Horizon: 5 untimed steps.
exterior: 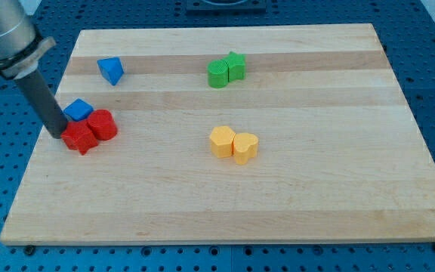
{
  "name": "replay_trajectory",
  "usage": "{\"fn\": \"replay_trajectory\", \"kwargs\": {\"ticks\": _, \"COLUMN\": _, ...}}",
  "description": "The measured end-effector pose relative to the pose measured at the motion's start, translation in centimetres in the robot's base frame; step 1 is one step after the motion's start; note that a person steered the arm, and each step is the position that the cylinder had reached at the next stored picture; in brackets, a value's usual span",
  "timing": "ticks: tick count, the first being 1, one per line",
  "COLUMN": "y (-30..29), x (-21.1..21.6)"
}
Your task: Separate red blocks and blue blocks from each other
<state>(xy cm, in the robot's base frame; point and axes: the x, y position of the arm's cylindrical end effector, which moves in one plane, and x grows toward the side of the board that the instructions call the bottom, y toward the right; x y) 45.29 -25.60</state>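
A red star-like block (79, 138) and a red cylinder (103, 125) sit touching at the view's left. A blue cube (78, 110) touches them from above. A blue triangular block (111, 70) lies apart, further toward the view's top. My tip (57, 134) rests on the board at the left side of the red star-like block, touching or nearly touching it, just below-left of the blue cube.
Two green blocks (226, 69) sit touching near the top centre. Two yellow blocks (233, 143) sit touching at the centre. The wooden board (278, 204) has its left edge close to my tip.
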Motion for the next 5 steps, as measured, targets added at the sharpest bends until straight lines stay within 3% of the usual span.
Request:
{"fn": "replay_trajectory", "kwargs": {"ticks": 2, "y": 2.6, "x": -0.9}}
{"fn": "replay_trajectory", "kwargs": {"ticks": 5, "y": 3.4, "x": -6.5}}
